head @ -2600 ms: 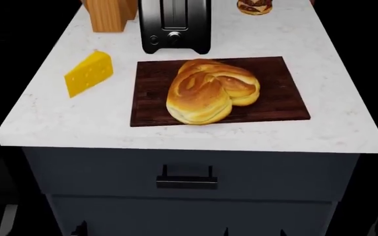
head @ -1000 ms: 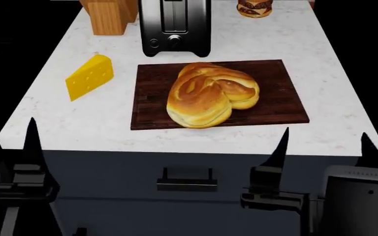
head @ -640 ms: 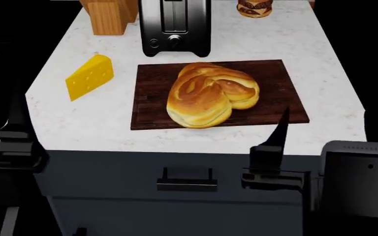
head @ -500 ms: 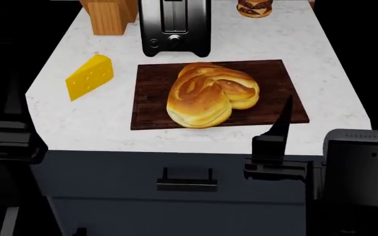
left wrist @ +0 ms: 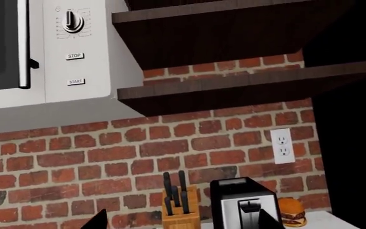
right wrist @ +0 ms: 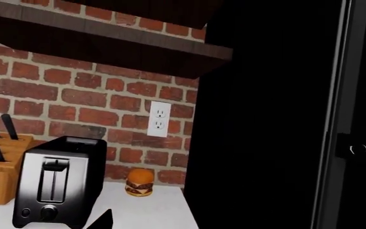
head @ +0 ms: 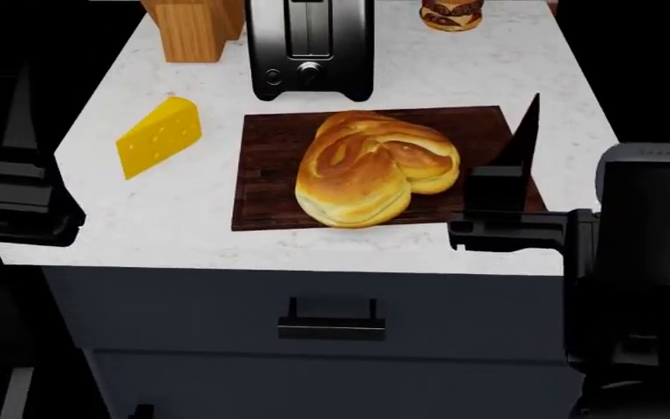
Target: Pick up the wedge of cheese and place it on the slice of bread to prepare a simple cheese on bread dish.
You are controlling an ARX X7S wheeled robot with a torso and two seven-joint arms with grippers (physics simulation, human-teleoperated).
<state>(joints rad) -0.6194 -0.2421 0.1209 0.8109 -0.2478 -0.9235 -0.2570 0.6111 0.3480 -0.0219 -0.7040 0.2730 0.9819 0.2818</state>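
The wedge of cheese (head: pixel 158 135), bright yellow with small holes, stands on the white counter (head: pixel 172 227) at the left. The slice of bread (head: pixel 372 166) is a big golden twisted loaf on a dark cutting board (head: pixel 271 166). My right gripper (head: pixel 605 118) hovers at the board's right end, one finger (head: pixel 529 131) pointing up; it looks open. At the counter's left edge my left gripper shows one finger (head: pixel 17 122), left of the cheese in the picture. Both wrist views miss cheese and bread. The left gripper (left wrist: pixel 181 225) is open and empty, and so is the right gripper (right wrist: pixel 183 225).
At the back of the counter stand a knife block (head: pixel 195 26), a black toaster (head: pixel 310 48) and a small burger (head: pixel 452 13). A drawer handle (head: pixel 331 319) is below the front edge. A microwave (left wrist: pixel 43 47), dark shelves and a brick wall rise behind.
Both arms have risen from below the counter front. The right gripper climbed up beside the board's right end; the left rose along the counter's left edge. Cheese and bread have not moved.
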